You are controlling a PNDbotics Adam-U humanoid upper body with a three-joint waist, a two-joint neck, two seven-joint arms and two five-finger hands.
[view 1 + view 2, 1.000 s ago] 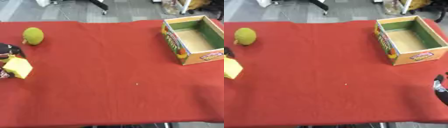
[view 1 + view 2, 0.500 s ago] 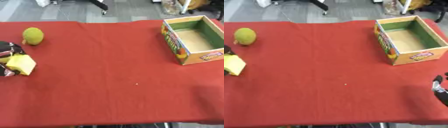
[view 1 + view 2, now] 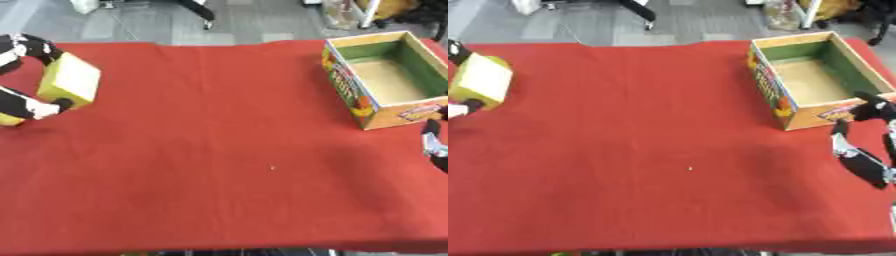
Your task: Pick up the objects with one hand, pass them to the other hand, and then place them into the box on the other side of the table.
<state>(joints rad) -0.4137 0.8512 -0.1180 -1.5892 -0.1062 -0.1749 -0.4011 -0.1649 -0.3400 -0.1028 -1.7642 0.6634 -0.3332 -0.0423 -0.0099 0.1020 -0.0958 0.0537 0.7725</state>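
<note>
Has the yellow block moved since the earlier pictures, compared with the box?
Yes. The yellow block, held in the left hand, now sits higher in view and slightly nearer the box, which has stayed at the far right.

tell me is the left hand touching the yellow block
Touching. The left eye view shows the left hand curled around the yellow block, fingers above and below it, holding it off the red cloth.

Red table middle open, box (walled) far right

office or lab | grey carpet floor | chair base | red-covered table
</note>
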